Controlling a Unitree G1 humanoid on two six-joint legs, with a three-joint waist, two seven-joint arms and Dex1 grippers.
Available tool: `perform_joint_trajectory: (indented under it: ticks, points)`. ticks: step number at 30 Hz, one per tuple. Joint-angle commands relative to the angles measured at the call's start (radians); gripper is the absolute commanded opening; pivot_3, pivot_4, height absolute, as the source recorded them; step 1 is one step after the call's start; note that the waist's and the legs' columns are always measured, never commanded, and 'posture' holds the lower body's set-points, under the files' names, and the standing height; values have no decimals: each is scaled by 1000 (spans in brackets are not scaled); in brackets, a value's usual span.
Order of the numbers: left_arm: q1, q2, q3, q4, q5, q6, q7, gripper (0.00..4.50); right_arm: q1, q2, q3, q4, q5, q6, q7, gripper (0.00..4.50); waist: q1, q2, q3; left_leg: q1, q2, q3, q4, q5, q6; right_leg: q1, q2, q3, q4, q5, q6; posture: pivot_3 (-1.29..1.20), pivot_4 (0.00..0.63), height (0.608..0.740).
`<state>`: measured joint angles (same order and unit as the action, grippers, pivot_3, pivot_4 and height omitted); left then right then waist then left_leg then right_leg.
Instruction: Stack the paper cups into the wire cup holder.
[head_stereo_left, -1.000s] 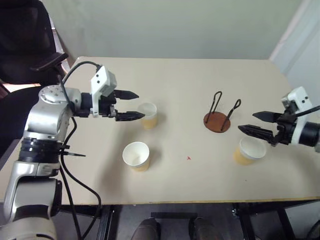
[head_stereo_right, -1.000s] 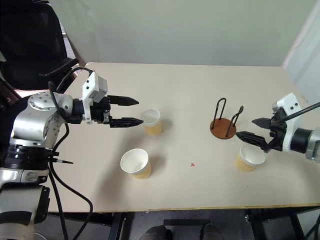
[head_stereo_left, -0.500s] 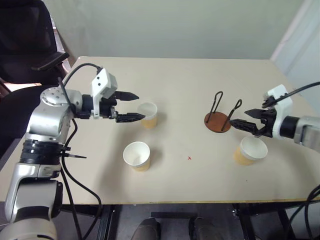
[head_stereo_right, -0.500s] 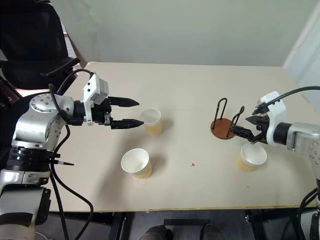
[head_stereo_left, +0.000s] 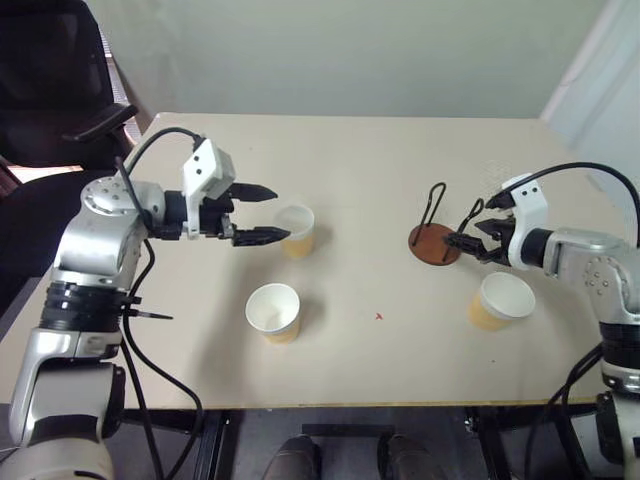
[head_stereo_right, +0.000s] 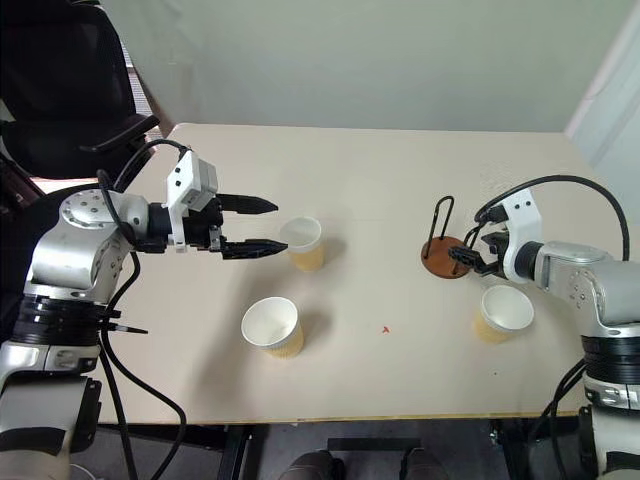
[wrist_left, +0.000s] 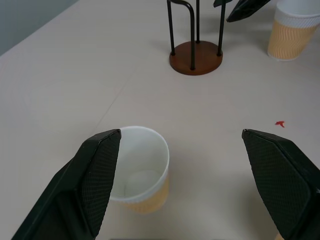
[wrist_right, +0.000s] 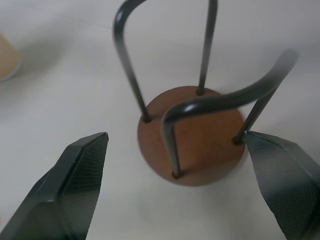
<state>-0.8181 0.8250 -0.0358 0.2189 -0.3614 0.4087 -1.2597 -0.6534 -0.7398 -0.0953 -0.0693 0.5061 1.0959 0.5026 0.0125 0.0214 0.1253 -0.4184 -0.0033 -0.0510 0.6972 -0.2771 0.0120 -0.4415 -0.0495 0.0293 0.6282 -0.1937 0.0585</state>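
Your right gripper (head_stereo_left: 462, 243) hangs well above the table (head_stereo_left: 380, 170) with its two black fingers spread wide and nothing between them, pointed at the wire cup holder (head_stereo_left: 436, 243). Seen from the right wrist, the holder's reddish-brown disc base (wrist_right: 192, 135) sits straight ahead in the gap between the fingers (wrist_right: 75, 190), with the black wire loops rising from it; whether a fingertip touches a wire you cannot tell, but the tips are right at the holder's near side. The holder is empty, standing upright. Just beside your right gripper, on the side nearer the robot, one paper cup (head_stereo_left: 497, 300) stands upright on the table, apart from the holder. Your left gripper (head_stereo_left: 262, 213) is likewise spread wide and holds nothing. A second paper cup (head_stereo_left: 297, 230) stands upright just ahead of its fingertips; in the left wrist view this cup (wrist_left: 141, 170) sits close to one finger (wrist_left: 95, 175) rather than centred in the gap, and the other finger is well clear of it. The third paper cup (head_stereo_left: 274, 311) stands upright on the robot's side of your left gripper, near it but apart. A small red mark (head_stereo_left: 378, 317) lies on the table between the two grippers.
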Motion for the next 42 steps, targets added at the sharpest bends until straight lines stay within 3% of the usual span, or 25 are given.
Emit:
perform_joint_trajectory:
  ticks: [1,2,5,16,25,42]
  points:
    - [-3,19,41,-28,-3,-14,2,4163,-35,7,-22,-8,-13,-18,-9,4494,0,0,0,0,0,0,0,0,0,0,0,0,0,0,0,0,150,740]
    - [-2,21,42,-28,-4,-15,2,4163,-38,12,-25,-7,-13,-17,-9,4494,0,0,0,0,0,0,0,0,0,0,0,0,0,0,0,0,150,740]
    - [3,24,42,-27,-3,-16,2,4163,-45,24,-30,-2,-21,-19,-14,3896,0,0,0,0,0,0,0,0,0,0,0,0,0,0,0,0,150,740]
    - [22,34,43,-27,1,-14,9,4163,-51,63,-42,9,-34,-27,-30,33,0,0,0,0,0,0,0,0,0,0,0,0,0,0,0,0,150,740]
    - [25,46,47,-46,-19,13,-8,4163,-56,81,-34,-12,-31,-40,-5,33,-1,0,0,0,0,0,0,0,0,0,0,0,0,0,0,0,150,740]
    - [49,146,29,-103,-37,37,-146,4163,-4,-86,-56,-367,213,148,194,33,-1,0,0,-1,0,0,-1,0,-1,-2,0,0,-1,0,-1,0,150,740]
